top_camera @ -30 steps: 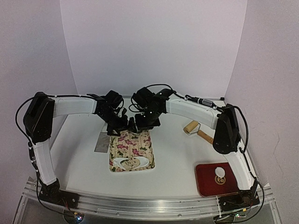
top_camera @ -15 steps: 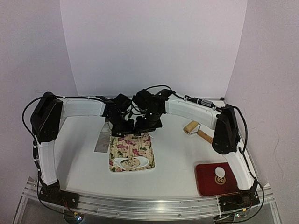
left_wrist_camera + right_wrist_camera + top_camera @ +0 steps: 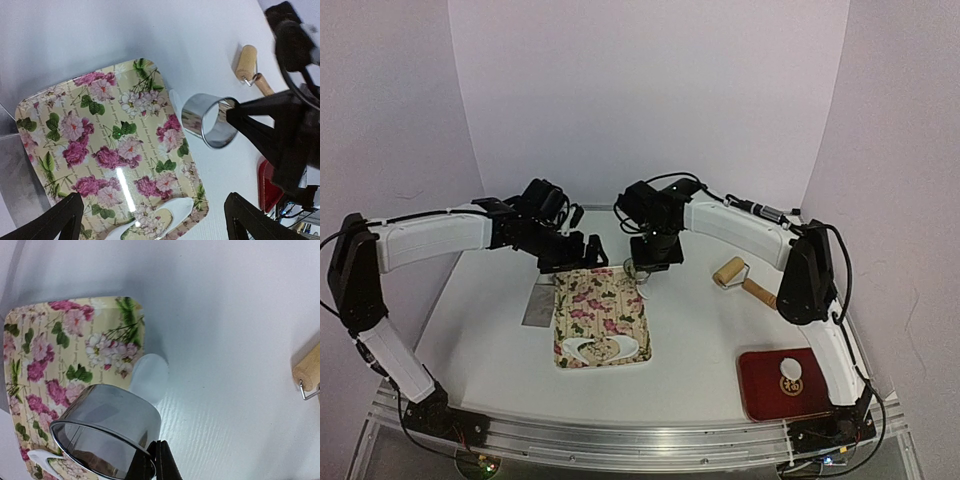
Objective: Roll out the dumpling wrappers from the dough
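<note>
Since the R gripper is pinched shut on the cutter wall and holds it tilted, apparently off the surface, the step in hand looks like dealing w/ the freshly cut wrapper. That wrapper lies flat on the table, touching the tray at its far R corner, just past the cutter.

To do it well: park the cutter first, well away from the wrapper, so the rim doesn't nick it. Then come at the wrapper low from the table side, not the tray side, since the tray lip blocks a finger there. It's prob. soft and thin, so use a light pinch at the edge, or it may fold or tear.

L gripper hangs fully open over the tray, holding nothing, so it could steady the tray if reqd.

Dough sheet, w/ holes, lies at the tray's near end. Another disc sits on the red plate, near R.

Table is white, smooth and faintly grained, so white dough is hard to spot on it. Pin lies to the R. Plain pale walls enclose it.
</note>
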